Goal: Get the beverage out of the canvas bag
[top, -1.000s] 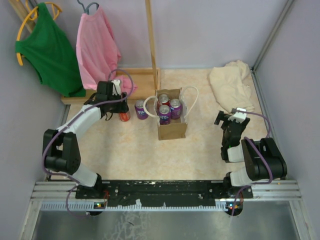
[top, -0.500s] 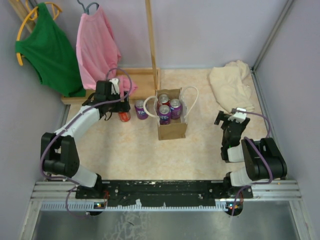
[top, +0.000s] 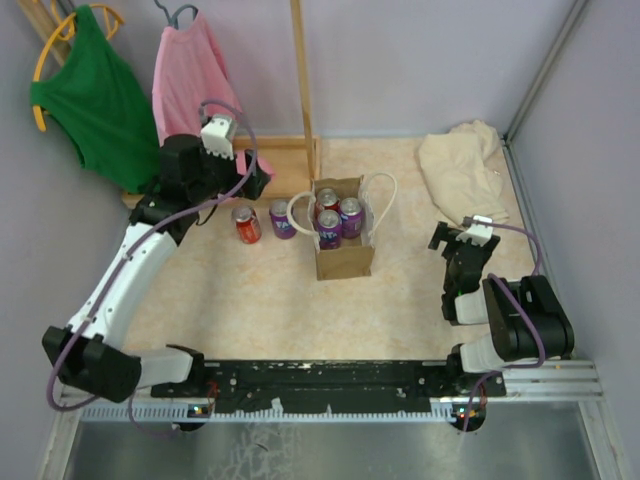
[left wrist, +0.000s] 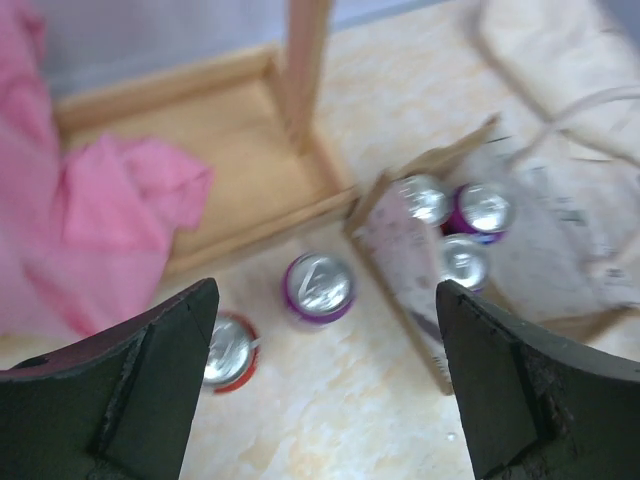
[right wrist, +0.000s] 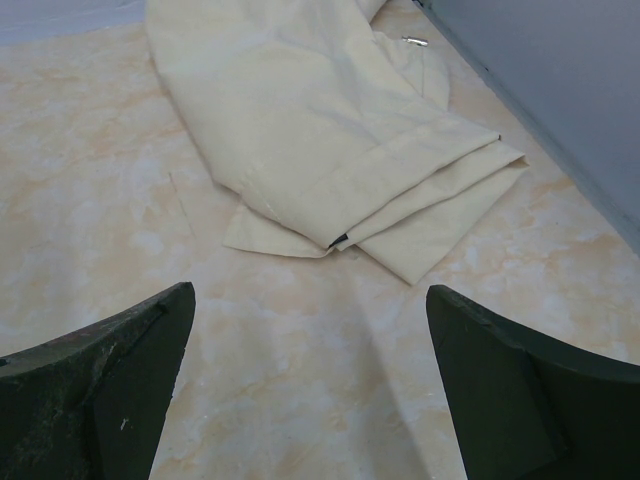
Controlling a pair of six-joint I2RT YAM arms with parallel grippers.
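The canvas bag [top: 344, 258] stands upright mid-table with white rope handles, and three beverage cans [top: 329, 226] sit inside it. Outside the bag, to its left, a red can [top: 246, 225] and a purple can [top: 282, 218] stand on the table. My left gripper [top: 215, 172] hangs open high above those two cans, holding nothing. In the left wrist view its fingers [left wrist: 170, 370] frame the purple can [left wrist: 319, 287], the red can [left wrist: 230, 352] and the bag's cans [left wrist: 462, 260]. My right gripper [top: 452, 240] rests open at the right, empty [right wrist: 310, 300].
A wooden rack with a post [top: 300, 80] and a base [top: 275, 160] stands behind the cans. A green shirt [top: 95, 100] and a pink shirt [top: 193, 95] hang from it. A cream cloth heap [top: 462, 170] lies at the back right, ahead of the right gripper.
My left gripper opened, let go of the red can on the table beside the purple one, and rose up and back. The right arm has not moved.
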